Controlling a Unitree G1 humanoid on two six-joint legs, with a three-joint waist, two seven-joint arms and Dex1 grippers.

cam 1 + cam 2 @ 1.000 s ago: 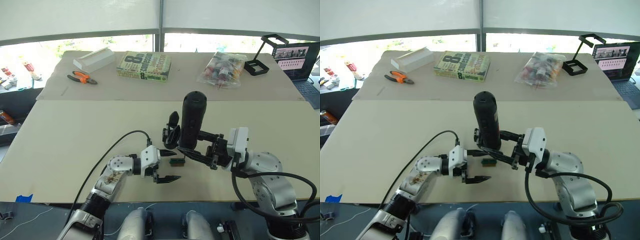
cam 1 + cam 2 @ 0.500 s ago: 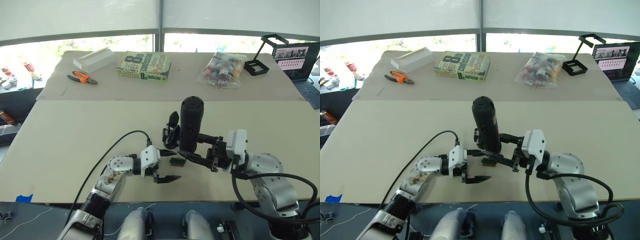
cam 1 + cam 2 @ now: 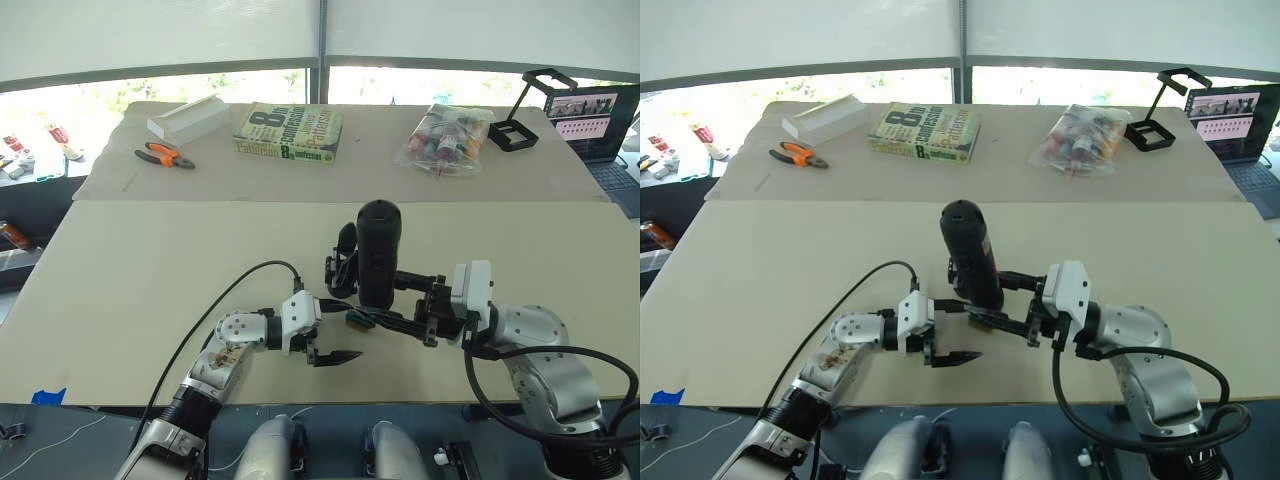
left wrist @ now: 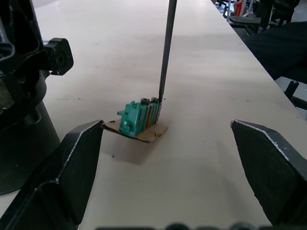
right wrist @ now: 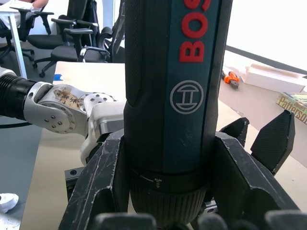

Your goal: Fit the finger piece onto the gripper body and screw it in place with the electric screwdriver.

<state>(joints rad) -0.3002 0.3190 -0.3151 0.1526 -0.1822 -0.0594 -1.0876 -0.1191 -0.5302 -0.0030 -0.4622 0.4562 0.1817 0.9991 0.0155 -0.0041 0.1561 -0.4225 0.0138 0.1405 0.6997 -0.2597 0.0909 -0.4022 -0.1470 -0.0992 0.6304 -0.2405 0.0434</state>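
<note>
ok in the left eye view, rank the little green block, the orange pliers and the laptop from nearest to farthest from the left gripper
1. The little green block, just beyond the left gripper, toward the robot's right.
2. The orange pliers, far back on the robot's left, on the rear table.
3. The laptop, at the far right rear corner.
</note>
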